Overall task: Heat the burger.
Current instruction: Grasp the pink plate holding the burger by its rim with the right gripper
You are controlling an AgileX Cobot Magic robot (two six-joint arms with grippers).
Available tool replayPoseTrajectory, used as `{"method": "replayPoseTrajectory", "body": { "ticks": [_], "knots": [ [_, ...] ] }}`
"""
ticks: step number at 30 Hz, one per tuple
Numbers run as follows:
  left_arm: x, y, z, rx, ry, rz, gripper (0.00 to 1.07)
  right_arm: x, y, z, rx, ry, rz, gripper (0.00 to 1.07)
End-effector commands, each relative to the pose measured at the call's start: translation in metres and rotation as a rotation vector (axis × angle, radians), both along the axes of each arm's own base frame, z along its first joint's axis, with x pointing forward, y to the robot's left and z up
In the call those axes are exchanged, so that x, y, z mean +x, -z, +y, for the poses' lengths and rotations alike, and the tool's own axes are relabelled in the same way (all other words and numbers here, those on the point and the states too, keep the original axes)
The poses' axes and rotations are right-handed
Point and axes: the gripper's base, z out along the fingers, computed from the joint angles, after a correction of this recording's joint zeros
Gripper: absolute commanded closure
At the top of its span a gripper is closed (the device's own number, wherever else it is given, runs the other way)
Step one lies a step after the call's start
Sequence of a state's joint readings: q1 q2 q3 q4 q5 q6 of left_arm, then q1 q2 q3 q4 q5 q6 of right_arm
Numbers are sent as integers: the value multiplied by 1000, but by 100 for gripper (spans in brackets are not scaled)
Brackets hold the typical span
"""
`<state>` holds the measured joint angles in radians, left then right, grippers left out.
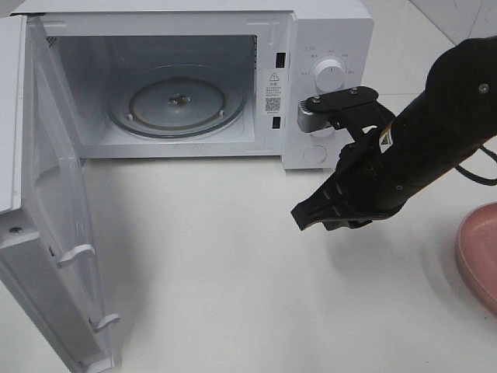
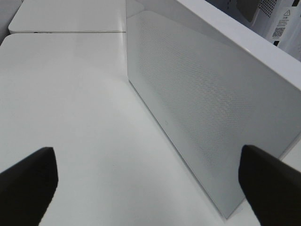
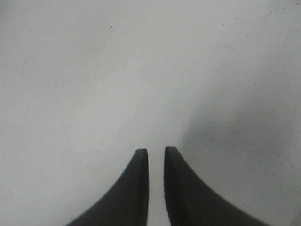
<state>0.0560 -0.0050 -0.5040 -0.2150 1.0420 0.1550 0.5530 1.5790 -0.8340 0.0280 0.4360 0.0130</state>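
No burger shows in any view. The white microwave (image 1: 326, 47) stands at the back with its door (image 1: 46, 233) swung wide open to the left, and its glass turntable (image 1: 177, 101) is bare. My right gripper (image 1: 305, 217) hangs over the white table in front of the microwave's control panel, pointing down and left. In its wrist view the right gripper (image 3: 156, 155) has its fingers only a narrow slit apart, with nothing between them. The left gripper (image 2: 146, 188) is wide open and empty, facing the outer face of the open door (image 2: 202, 108).
A round pink plate (image 1: 477, 252) lies at the right edge of the table, partly cut off. The microwave's dial (image 1: 330, 75) sits just above the right arm. White tabletop (image 1: 217, 272) lies in front of the microwave.
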Motion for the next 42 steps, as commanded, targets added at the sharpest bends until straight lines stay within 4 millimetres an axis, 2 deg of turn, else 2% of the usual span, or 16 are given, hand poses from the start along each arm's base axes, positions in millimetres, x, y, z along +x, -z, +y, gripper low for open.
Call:
{"method": "replayPoseTrajectory", "body": {
  "ticks": [1, 15, 20, 22, 28, 29, 30, 33, 35, 36, 37, 38, 42],
  "knots": [
    [-3, 0, 0, -6, 5, -23, 7, -2, -10, -4, -17, -20, -13, 94],
    [-3, 0, 0, -6, 5, -23, 7, -14, -25, -13, -57, -34, 11, 89],
    [-3, 0, 0, -6, 5, -23, 7, -22, -39, -20, -78, -40, -3, 87],
    [-3, 0, 0, -6, 5, -23, 7, -30, -52, -26, -75, -40, -16, 85],
    [-3, 0, 0, -6, 5, -23, 7, -37, -63, -32, -85, -32, -32, 82],
    [-3, 0, 0, -6, 5, -23, 7, -39, -65, -34, -86, 5, -28, 78],
    [-3, 0, 0, -6, 5, -23, 7, -41, -67, -37, -89, 56, -19, 69],
    [-3, 0, 0, -6, 5, -23, 7, -41, -66, -38, -98, 72, -14, 64],
    [-3, 0, 0, -6, 5, -23, 7, -42, -65, -46, -155, 111, 7, 39],
    [-3, 0, 0, -6, 5, -23, 7, -42, -65, -46, -155, 111, 7, 39],
    [-3, 0, 0, -6, 5, -23, 7, -41, -65, -47, -162, 115, 10, 33],
    [-3, 0, 0, -6, 5, -23, 7, -41, -65, -50, -172, 124, 18, 21],
    [-3, 0, 0, -6, 5, -23, 7, -40, -65, -55, -183, 142, 31, 14]
  ]
}}
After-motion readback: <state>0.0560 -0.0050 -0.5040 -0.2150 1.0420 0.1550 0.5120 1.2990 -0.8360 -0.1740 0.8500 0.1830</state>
